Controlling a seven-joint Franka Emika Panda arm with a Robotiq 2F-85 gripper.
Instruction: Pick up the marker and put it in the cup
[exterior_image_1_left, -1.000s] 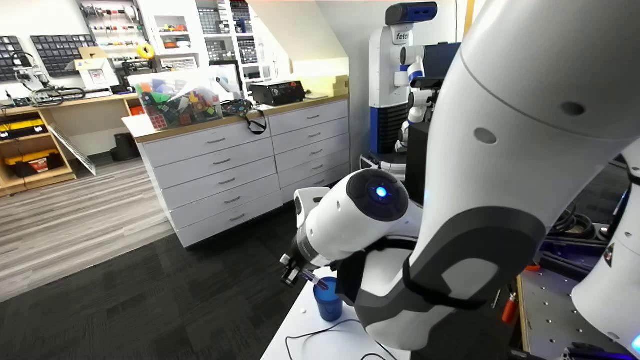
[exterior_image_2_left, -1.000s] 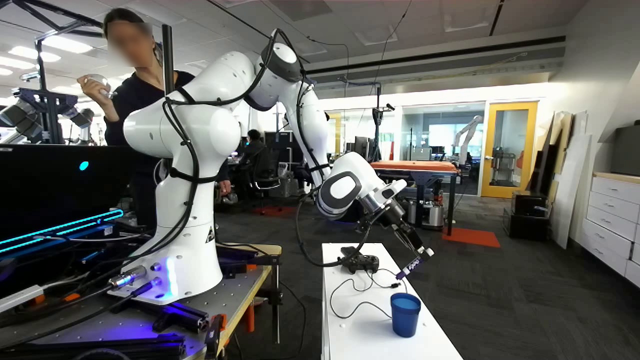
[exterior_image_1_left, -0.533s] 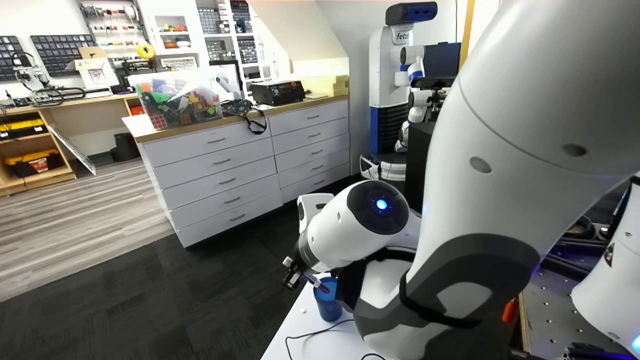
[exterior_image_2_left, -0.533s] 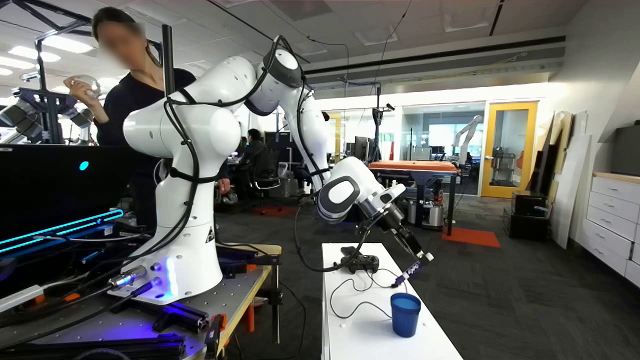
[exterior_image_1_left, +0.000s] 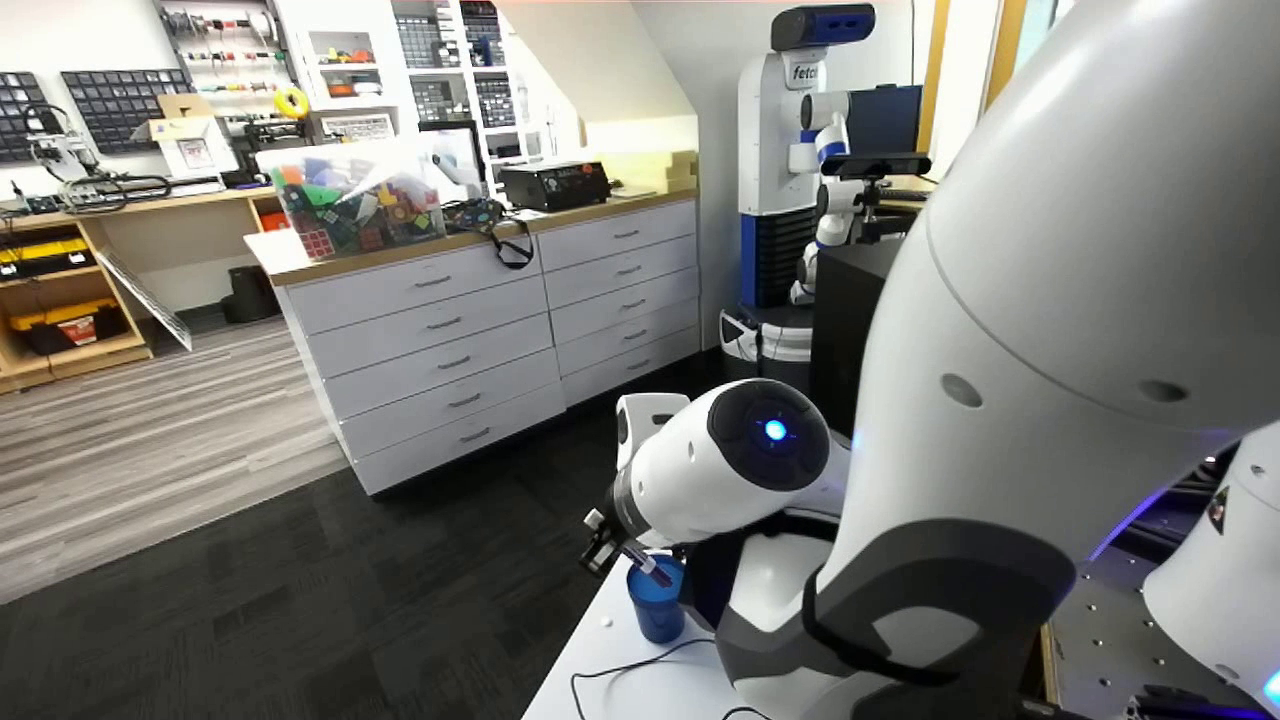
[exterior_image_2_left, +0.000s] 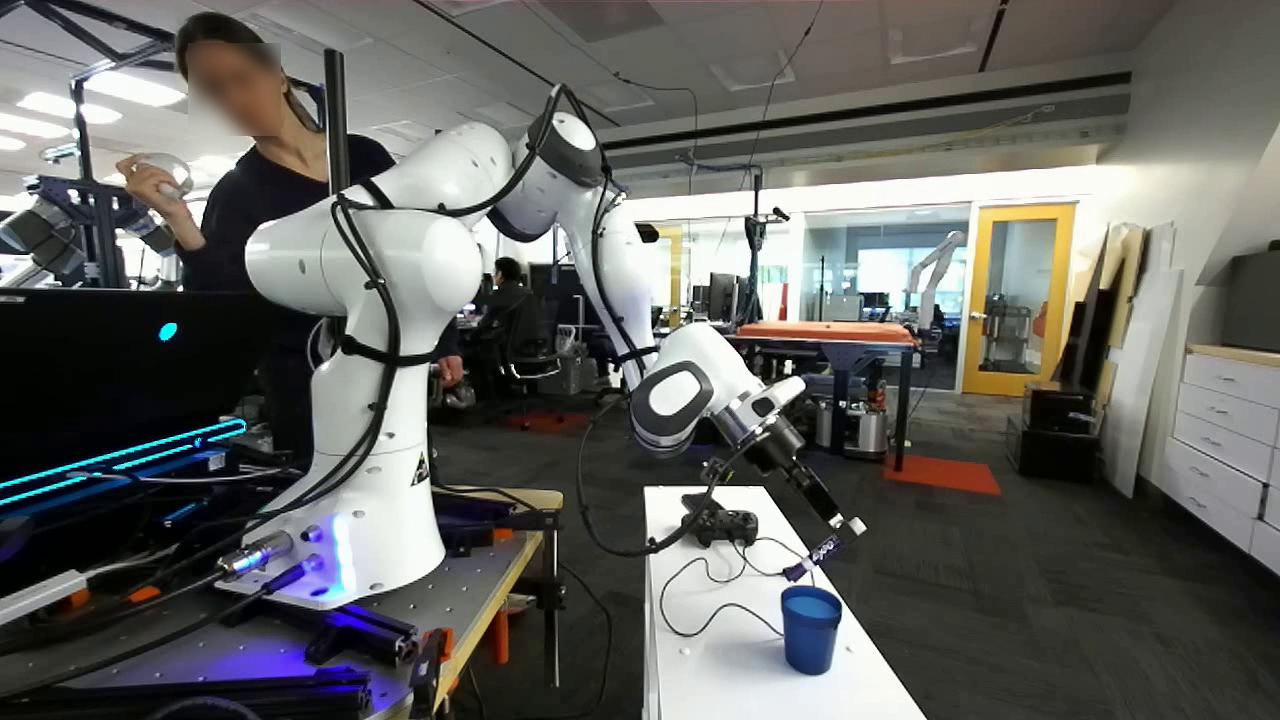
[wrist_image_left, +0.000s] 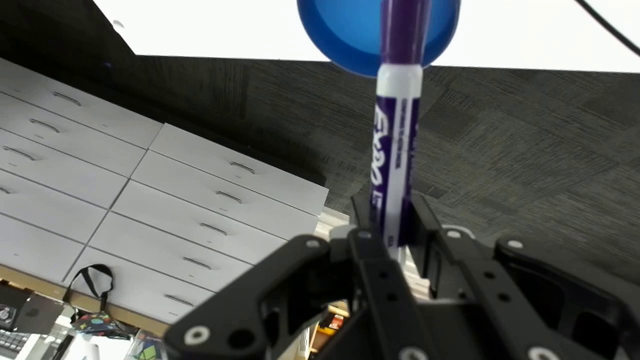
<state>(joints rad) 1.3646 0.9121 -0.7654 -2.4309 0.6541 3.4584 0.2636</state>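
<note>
The purple-and-white marker (wrist_image_left: 398, 140) is tilted, its purple capped end pointing away from my gripper (wrist_image_left: 391, 215), whose fingers are shut on its other end. The bright-blue cup (exterior_image_2_left: 810, 640) stands upright on the white table (exterior_image_2_left: 730, 670), close to one long edge. In an exterior view the gripper (exterior_image_2_left: 848, 527) is above the cup, and the marker's (exterior_image_2_left: 824, 550) cap end sits just over the rim. Another exterior view shows the marker (exterior_image_1_left: 645, 562) crossing in front of the opening of the cup (exterior_image_1_left: 657, 612). Seen from the wrist, the cap covers part of the mouth of the cup (wrist_image_left: 340, 30).
A black game controller (exterior_image_2_left: 722, 522) lies on the table behind the cup, its thin black cable (exterior_image_2_left: 690, 632) looping across the surface. Beyond the dark floor stands a white drawer cabinet (exterior_image_1_left: 450, 350). A person (exterior_image_2_left: 270, 190) is behind the arm's base.
My gripper has come down a little with the marker still held, and in an exterior view it has shifted slightly right. The marker's cap end is now lower, nearer the cup's rim. The cup has not moved.
</note>
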